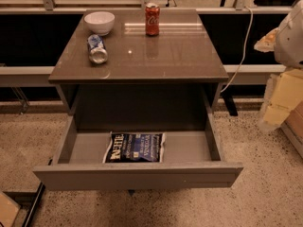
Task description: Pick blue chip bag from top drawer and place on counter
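Note:
The blue chip bag [135,147] lies flat in the open top drawer [137,175], left of its middle, with its white lettering facing up. The drawer is pulled fully out from under the counter [156,51], a glossy brown-grey tabletop. My gripper [280,102] is at the right edge of the camera view, beside the cabinet above drawer height. It is well to the right of the bag and touches nothing.
On the counter stand a white bowl [99,21] at the back left and a red soda can [152,19] at the back middle. A crushed blue-and-silver can [97,49] lies on its side at the left. A white cable [242,41] hangs at the right.

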Motion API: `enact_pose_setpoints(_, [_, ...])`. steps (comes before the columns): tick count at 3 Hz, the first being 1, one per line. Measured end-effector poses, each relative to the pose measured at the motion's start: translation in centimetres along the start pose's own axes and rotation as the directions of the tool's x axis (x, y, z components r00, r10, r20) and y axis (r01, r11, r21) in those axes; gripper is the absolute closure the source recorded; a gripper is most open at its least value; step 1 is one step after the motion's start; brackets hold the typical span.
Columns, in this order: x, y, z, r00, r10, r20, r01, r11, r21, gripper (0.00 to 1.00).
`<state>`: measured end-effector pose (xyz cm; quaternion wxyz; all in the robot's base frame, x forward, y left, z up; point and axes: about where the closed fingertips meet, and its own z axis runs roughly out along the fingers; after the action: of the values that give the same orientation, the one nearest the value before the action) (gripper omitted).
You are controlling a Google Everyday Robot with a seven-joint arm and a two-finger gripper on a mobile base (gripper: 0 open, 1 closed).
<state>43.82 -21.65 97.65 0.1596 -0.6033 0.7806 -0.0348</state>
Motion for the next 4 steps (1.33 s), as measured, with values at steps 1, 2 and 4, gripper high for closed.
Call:
enact_pose_setpoints(1, [-0.1, 0.0, 0.0, 1.000, 0.001, 0.002, -0.001, 1.0000, 0.002, 0.00])
enact_pose_setpoints(2, [-0.4, -0.7, 1.1, 0.998, 0.066, 0.023, -0.067, 0.9978, 0.006, 0.00])
enact_pose_setpoints(4, [-0.5, -4.1, 7.5, 0.947, 0.318, 0.038, -0.318, 0.9480, 0.006, 0.00])
